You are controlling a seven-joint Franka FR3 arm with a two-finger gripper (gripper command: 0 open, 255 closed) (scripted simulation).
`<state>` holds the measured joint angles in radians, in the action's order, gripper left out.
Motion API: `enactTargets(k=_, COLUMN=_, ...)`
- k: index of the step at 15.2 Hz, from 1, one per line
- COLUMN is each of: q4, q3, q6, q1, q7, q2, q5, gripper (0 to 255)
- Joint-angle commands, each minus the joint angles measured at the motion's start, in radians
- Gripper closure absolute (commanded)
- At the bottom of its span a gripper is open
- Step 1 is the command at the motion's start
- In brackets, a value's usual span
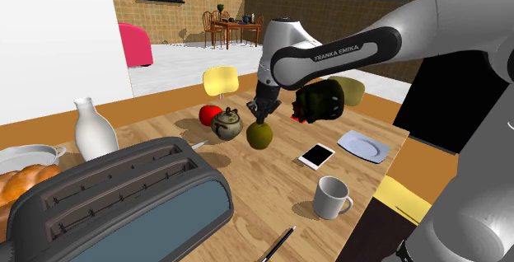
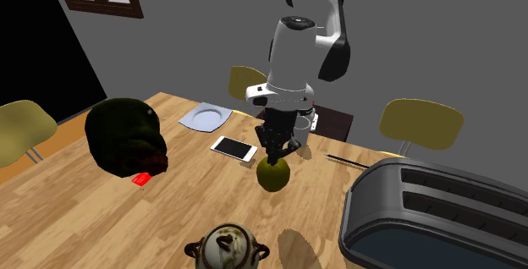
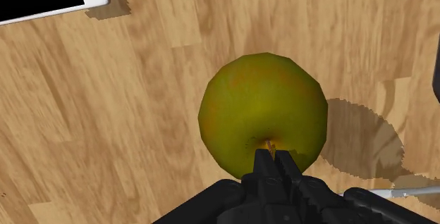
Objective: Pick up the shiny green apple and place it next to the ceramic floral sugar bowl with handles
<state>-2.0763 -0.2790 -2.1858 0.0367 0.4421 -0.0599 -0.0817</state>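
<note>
Apple (image 1: 260,134), yellow-green, hangs above the bench (image 1: 247,178) just beside the lidded sugar bowl (image 1: 226,123) in the shoulder view, with the hand (image 1: 263,110) directly above it. The second exterior view puts bowl and apple near each other but apart. In the wrist view the fingers are drawn together with their tips at the stem, clasping it to hold up the fruit.

Desk (image 1: 264,178) tally:
- green apple (image 1: 260,134): 1
- red fruit (image 1: 209,114): 1
- lidded sugar bowl (image 1: 226,123): 1
- toaster (image 1: 123,194): 1
- mug (image 1: 331,197): 1
- phone (image 1: 316,155): 1
- plate (image 1: 363,146): 1
- pen (image 1: 276,244): 1
- white bottle (image 1: 92,128): 1
- dark bulky object (image 1: 320,101): 1

Yellow chairs (image 2: 420,122) around the desk: 3, counted in the second exterior view.
</note>
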Motion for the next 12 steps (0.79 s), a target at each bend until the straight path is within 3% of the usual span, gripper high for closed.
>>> enactTargets(k=1, q4=-0.015, q3=0.000, q6=-0.026, q1=0.000, q7=0.005, q2=0.011, q5=-0.006, gripper=255)
enactTargets(k=12, q4=-0.096, q3=-0.002, q6=-0.162, q1=0.001, q7=0.036, q2=0.069, q5=-0.039, gripper=255)
